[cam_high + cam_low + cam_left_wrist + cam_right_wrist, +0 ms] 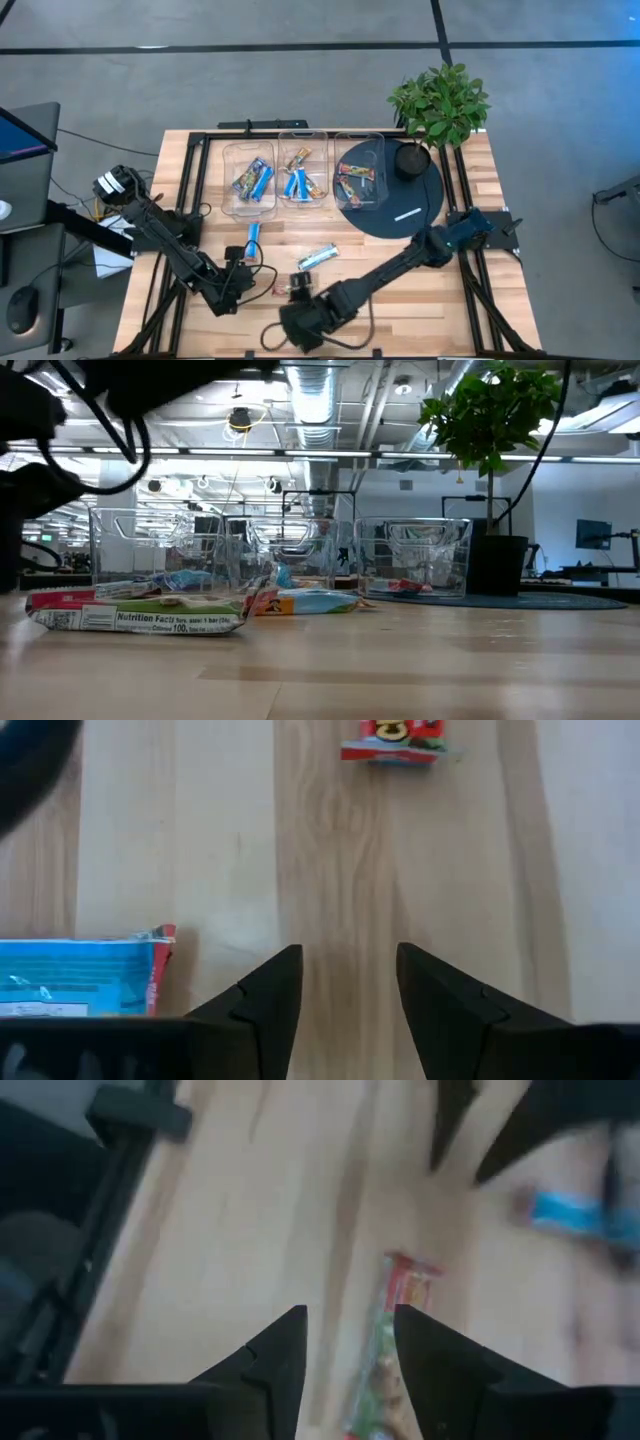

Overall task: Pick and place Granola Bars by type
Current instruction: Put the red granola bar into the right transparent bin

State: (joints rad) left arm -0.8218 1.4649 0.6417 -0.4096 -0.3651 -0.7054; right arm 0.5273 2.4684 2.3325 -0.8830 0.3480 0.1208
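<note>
Right gripper [348, 1342] open over flat crinkly bar [388, 1350], wood tabletop [240, 1240]

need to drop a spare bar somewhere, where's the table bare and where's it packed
Bare wood lies along the table's right front, below the dark round mat. A smaller free strip sits between the clear bins and the silvery-green bar. It is crowded at front centre, where the left gripper, right gripper and blue bar cluster.

It looks like an open-plan office or lab. Beyond the wooden table [420, 660] run exposed ceiling ducts [320, 385], strip lights and a far monitor [592, 534].
</note>
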